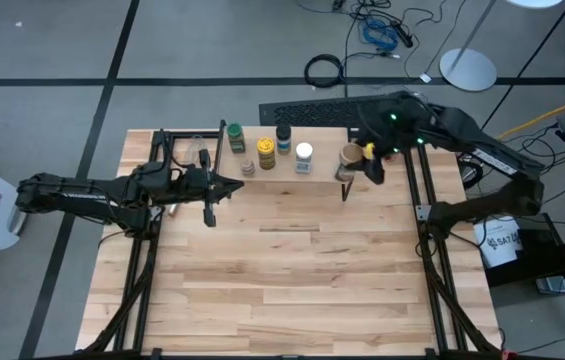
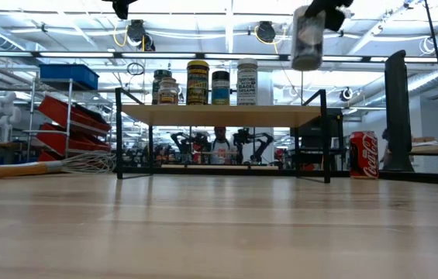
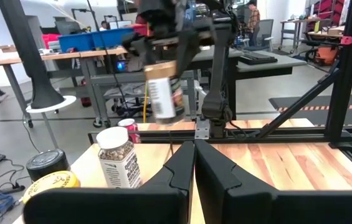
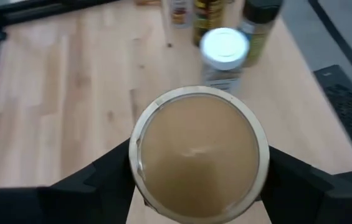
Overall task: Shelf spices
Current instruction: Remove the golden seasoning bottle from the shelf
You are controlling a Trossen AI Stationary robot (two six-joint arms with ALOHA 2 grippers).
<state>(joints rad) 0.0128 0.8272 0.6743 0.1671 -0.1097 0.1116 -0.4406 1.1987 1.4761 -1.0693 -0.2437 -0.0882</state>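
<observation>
The shelf [image 2: 219, 115], a light-wood board on thin black legs, stands at the table's far middle. Several spice jars stand upright on it, among them a green-lidded one [image 1: 235, 137], a yellow one [image 1: 266, 153], a dark-lidded one [image 1: 283, 137] and a white-lidded one [image 1: 304, 155]. My right gripper [image 1: 357, 160] is shut on a tan-lidded jar [image 4: 199, 152] above the shelf's right end. My left gripper [image 1: 227, 183] is shut and holds nothing; it hovers level just off the shelf's near left corner. My right gripper pinches the tan-lidded jar between its two fingers [image 4: 110, 171], on opposite sides of the body just under the lid rim [image 4: 133, 163]. The fingers come from above, slanting down. The jar [image 2: 308, 39] hangs lifted clear above the shelf's right end, roughly upright, lid up.
A red soda can [image 2: 363, 155] stands on the table to the right of the shelf. A wire whisk [image 2: 63, 164] lies to its left. A black mat [image 1: 307, 112] sits beyond the table's far edge. Bare wooden tabletop [image 1: 292, 270] stretches across the near half.
</observation>
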